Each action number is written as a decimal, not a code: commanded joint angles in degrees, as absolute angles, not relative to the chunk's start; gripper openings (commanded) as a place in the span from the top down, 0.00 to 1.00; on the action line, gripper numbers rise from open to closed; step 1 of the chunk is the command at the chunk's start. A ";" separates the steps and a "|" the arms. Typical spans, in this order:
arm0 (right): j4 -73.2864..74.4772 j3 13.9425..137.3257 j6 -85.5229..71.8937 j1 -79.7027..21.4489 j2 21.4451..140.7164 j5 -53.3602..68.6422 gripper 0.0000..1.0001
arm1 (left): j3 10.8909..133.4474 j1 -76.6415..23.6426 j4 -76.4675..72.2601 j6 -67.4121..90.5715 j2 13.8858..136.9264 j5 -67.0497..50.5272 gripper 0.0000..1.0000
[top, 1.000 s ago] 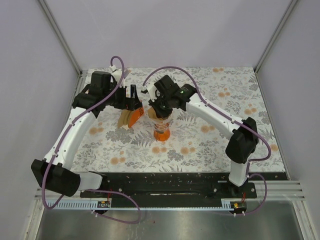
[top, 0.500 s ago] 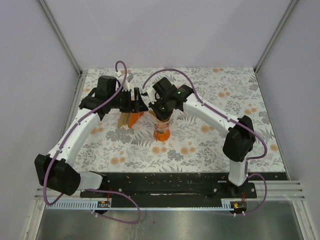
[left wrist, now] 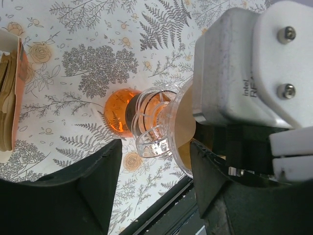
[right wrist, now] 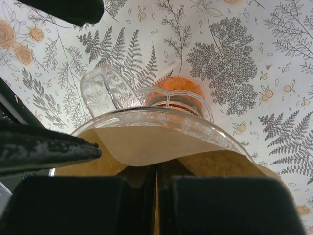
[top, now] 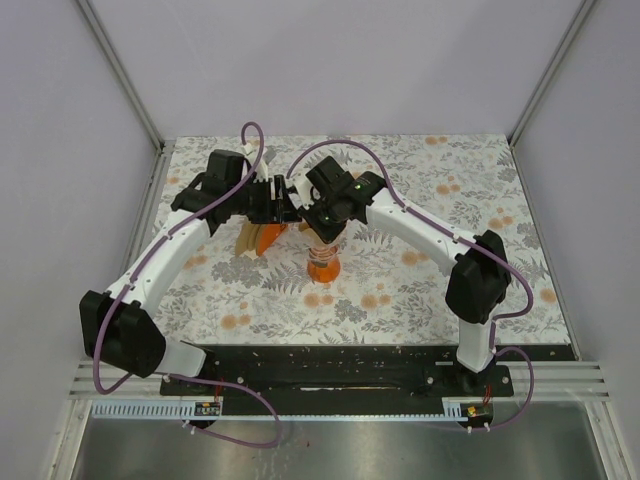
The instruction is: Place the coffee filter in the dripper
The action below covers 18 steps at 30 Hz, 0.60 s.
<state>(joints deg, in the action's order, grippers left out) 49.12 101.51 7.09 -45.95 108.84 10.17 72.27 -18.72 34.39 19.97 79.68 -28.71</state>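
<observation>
Right wrist reveals right jaws pinching coffee filter (right wrist: 146,147) in dripper (right wrist: 161,119); left jaws half-open.

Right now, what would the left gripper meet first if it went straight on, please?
Probably the dripper: its clear cone lies dead ahead between the left gripper's open jaws, though depth is unclear.

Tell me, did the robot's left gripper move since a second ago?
Yes. The left gripper slid right, closer to the clear ribbed plastic dripper with the orange base, which stayed put.
</observation>
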 commanded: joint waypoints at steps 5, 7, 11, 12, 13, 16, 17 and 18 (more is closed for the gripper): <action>45.62 101.60 8.52 -46.58 107.31 12.92 1.00 | 73.57 -20.65 32.26 18.90 80.25 -29.18 0.46; 45.53 101.95 8.70 -46.58 107.31 12.83 1.00 | 73.13 -21.18 32.26 18.72 80.25 -28.83 0.47; 44.91 102.74 8.96 -46.67 106.88 13.45 0.99 | 72.95 -21.71 32.26 18.19 80.95 -27.95 0.47; 44.65 102.92 9.14 -46.76 106.61 13.62 0.98 | 73.12 -21.88 32.26 18.19 81.30 -27.78 0.48; 44.30 102.92 9.05 -46.84 106.18 13.71 0.97 | 73.12 -21.97 32.26 18.11 81.30 -27.69 0.48; 43.51 102.83 9.32 -46.85 104.86 13.97 0.88 | 73.21 -22.32 32.26 17.93 81.65 -26.99 0.52; 43.33 102.83 9.40 -46.85 104.24 14.06 0.86 | 73.30 -22.41 32.26 17.84 81.65 -26.55 0.55; 43.07 102.75 9.49 -46.85 103.72 14.24 0.84 | 73.39 -22.24 32.34 17.75 81.65 -26.28 0.58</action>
<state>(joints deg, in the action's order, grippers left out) 48.88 101.23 6.72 -45.69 108.81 10.46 72.27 -21.10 33.41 18.59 80.01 -28.14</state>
